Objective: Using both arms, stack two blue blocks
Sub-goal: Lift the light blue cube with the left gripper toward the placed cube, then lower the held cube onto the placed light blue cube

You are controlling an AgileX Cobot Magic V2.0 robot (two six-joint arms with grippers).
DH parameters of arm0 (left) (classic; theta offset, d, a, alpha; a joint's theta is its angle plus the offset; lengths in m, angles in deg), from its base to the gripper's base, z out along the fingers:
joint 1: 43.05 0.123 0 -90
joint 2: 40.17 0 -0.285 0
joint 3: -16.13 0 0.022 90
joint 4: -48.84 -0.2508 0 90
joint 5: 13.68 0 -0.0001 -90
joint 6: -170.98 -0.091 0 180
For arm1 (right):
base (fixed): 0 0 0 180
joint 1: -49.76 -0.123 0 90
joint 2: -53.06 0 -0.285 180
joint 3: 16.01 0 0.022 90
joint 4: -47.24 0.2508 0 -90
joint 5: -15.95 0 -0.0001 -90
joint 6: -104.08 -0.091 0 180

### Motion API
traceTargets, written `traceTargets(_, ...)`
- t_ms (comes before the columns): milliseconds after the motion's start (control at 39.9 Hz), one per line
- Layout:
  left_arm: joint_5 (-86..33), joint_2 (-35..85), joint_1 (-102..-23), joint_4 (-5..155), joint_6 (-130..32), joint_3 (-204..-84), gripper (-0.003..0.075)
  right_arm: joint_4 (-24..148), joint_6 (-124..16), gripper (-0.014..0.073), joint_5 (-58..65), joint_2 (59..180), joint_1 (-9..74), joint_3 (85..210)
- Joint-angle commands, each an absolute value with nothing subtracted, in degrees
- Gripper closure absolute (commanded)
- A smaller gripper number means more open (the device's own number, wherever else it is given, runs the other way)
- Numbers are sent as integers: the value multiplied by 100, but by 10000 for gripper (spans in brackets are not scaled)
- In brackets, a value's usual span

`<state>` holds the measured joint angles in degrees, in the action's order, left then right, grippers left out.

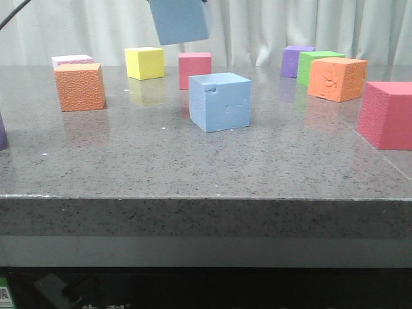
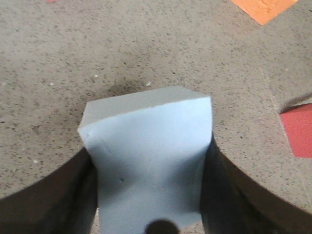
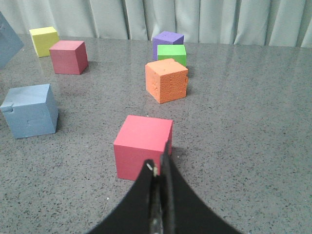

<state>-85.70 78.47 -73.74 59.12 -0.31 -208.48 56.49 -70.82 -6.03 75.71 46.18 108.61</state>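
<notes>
A clean light blue block (image 1: 180, 19) hangs high above the table at the back; in the left wrist view this same blue block (image 2: 148, 146) fills the gap of my left gripper (image 2: 148, 163), whose dark fingers (image 2: 73, 195) press its two sides. The paler blue block with the notched corner (image 1: 219, 101) rests on the grey table (image 1: 193, 174) near the middle, a little right of and nearer than the held one; it also shows as the notched blue block (image 3: 30, 110). My right gripper (image 3: 160, 163) is shut and empty, low over the table beside a red block (image 3: 143, 146).
On the left stand an orange block (image 1: 80, 86), a pink block (image 1: 72, 60) and a purple block (image 1: 2, 132). A yellow block (image 1: 144, 62) and red block (image 1: 194, 70) sit behind. At the right: purple (image 1: 296, 60), green (image 1: 318, 64), orange (image 1: 337, 78), red (image 1: 388, 114) blocks.
</notes>
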Motion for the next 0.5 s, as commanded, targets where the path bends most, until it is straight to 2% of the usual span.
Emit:
traceTargets(0, -8740, 7580, -7455, 6087, -19, -21047, 506, 5628, -7035, 655, -141, 7626, 4626, 11014)
traceTargets(476, -8740, 8033, -7713, 6102, -19, -21047, 506, 5628, -7035, 655, -141, 7626, 4626, 11014)
